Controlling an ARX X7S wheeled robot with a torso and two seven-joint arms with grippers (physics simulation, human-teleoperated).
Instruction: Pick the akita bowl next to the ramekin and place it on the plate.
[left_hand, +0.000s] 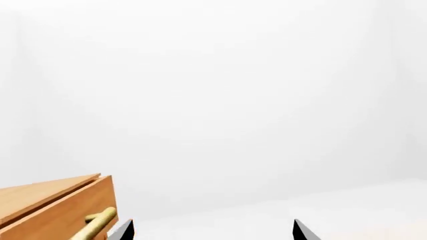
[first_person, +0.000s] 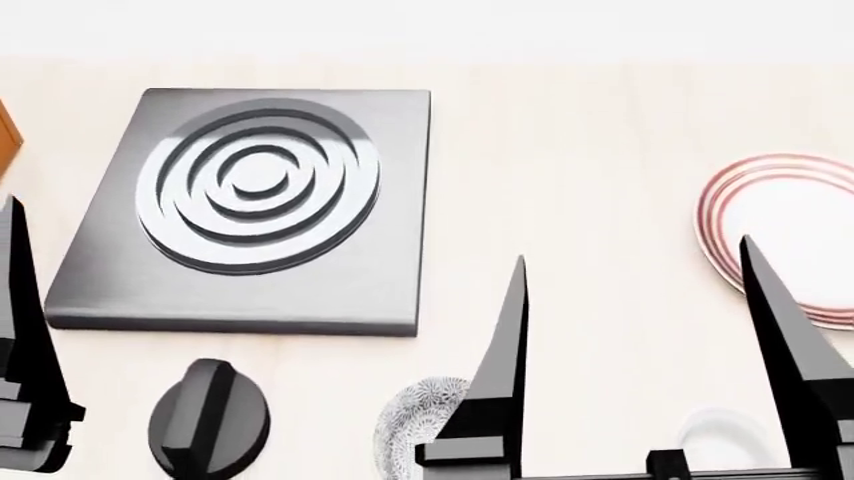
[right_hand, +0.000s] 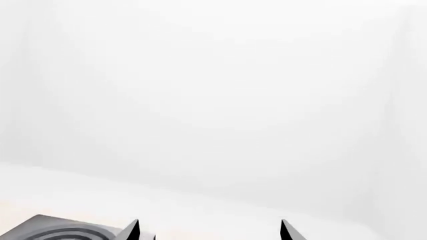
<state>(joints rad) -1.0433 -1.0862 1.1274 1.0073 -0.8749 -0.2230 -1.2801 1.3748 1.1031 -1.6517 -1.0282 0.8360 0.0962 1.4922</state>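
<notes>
1. The bowl (first_person: 416, 425) is sitting on the pale tabletop (first_person: 587, 180) at the near edge of the head view, showing a grey-and-white fine floral speckle on its rim and wall; the right end effector's inner finger is covering part of it.
2. The ramekin (first_person: 721, 437), plain glossy white and smaller, is resting just to the bowl's right, partly hidden behind the same end effector's bar.
3. The plate (first_person: 787, 225), white with thin red rings round its rim, is lying farther back on the right, well apart from the bowl and cut by the frame edge.
4. The right end effector (first_person: 634, 310) is hovering above bowl and ramekin, its two dark fingers spread wide and holding nothing.
5. The left end effector (left_hand: 212, 231) is showing two separated fingertips in its wrist view, released and empty; only one finger is peeking in at the head view's left edge.
6. A grey square burner (first_person: 254, 210) with concentric rings is lying back left, a black knob (first_person: 207, 420) just in front of it.
7. A wooden cabinet (left_hand: 53, 210) with a brass handle (left_hand: 97, 225) is showing in the left wrist view.
</notes>
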